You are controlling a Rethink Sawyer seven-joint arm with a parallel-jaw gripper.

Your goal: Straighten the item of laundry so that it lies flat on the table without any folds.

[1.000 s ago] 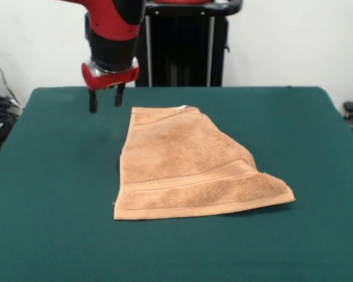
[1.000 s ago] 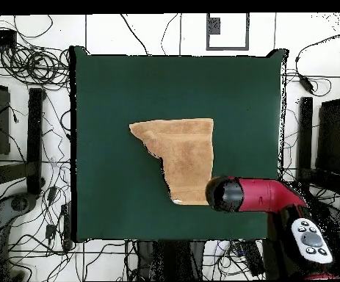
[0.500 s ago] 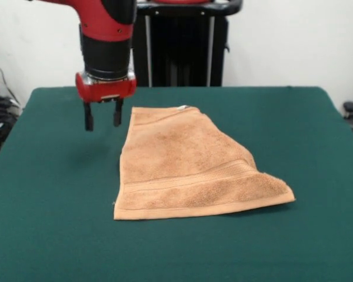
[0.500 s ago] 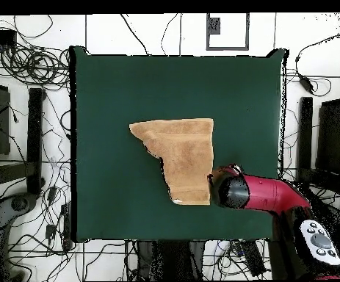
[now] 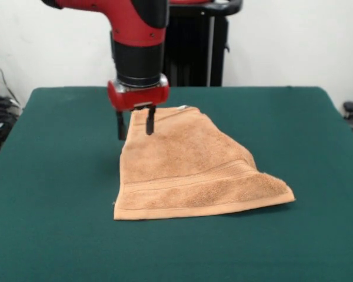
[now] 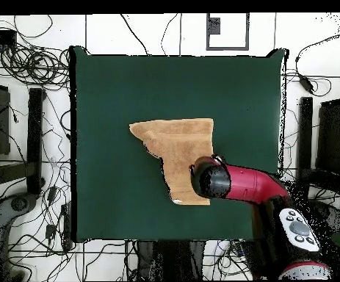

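An orange-tan terry-cloth towel (image 5: 185, 167) with woven band stripes is lying near the middle of a broad desk (image 5: 53, 194) draped in dark green felt-like cloth, its outline lopsided: one side is doubled over on a slant, so the piece is narrowing toward the end that carries a small white tag (image 5: 182, 107). Above that narrow end, a red and black robot arm (image 6: 246, 185) is hanging its tool (image 5: 134, 124), the two dark fingers spread apart and pinching nothing, one finger over the towel's side edge and the other over the cloth just inside it; whether the tips are touching the fabric cannot be told. The step in hand appears to be taking hold of an edge to draw the folded flap open. Done well, that would mean settling the fingers around the top layer only, pinching close to the hem, then pulling outward low and level so the rest is staying put rather than bunching.
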